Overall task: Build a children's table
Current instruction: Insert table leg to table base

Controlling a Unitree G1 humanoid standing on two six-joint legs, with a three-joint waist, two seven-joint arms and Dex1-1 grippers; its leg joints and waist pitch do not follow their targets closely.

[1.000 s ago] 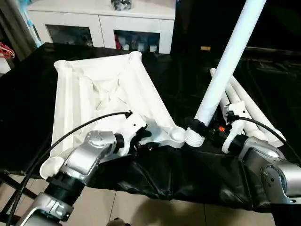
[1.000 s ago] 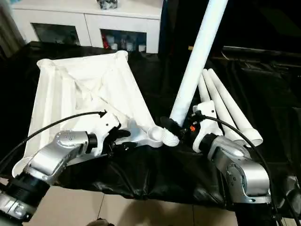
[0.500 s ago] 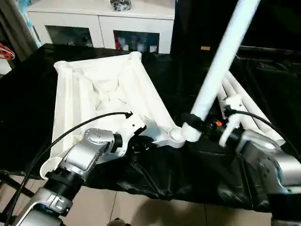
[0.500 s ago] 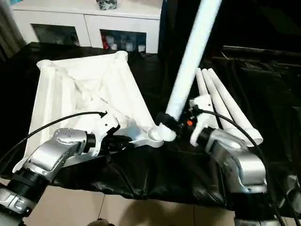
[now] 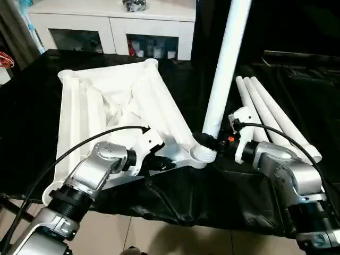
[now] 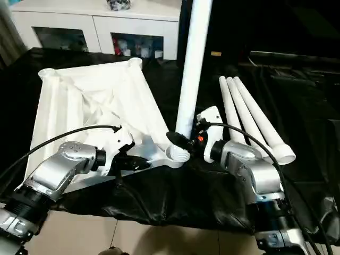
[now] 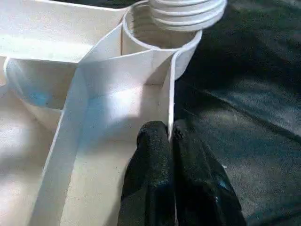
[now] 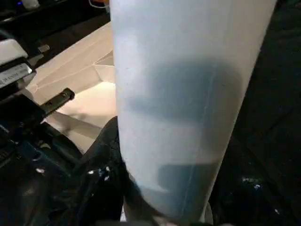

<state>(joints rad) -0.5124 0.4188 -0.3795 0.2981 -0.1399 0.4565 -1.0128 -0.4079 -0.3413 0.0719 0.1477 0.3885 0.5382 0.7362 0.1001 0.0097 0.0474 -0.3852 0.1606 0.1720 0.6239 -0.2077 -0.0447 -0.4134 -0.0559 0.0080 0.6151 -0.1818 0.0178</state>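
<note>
The children's table top [image 5: 117, 106] lies upside down on the black cloth, ribbed underside up. My left gripper [image 5: 159, 159] is shut on the thin rim wall [image 7: 170, 94] just left of the near right corner socket [image 5: 199, 154]. One finger is inside the rim and one outside. My right gripper [image 5: 215, 142] is shut on a white leg [image 5: 226, 64] close to its lower end and holds it almost upright. The leg's threaded end [image 7: 186, 12] sits at the mouth of that socket. The leg [image 8: 188, 94] hides most of the right fingers.
Three more white legs [image 5: 271, 114] lie side by side on the cloth to the right of my right gripper. A white cabinet with glass doors [image 5: 117, 26] stands behind the work surface. The black cloth hangs over the near edge [image 5: 175, 207] above a tiled floor.
My left gripper has closed onto the table top's rim. My right arm swung the leg from a rightward tilt to nearly upright and brought its threaded end left onto the corner socket.
</note>
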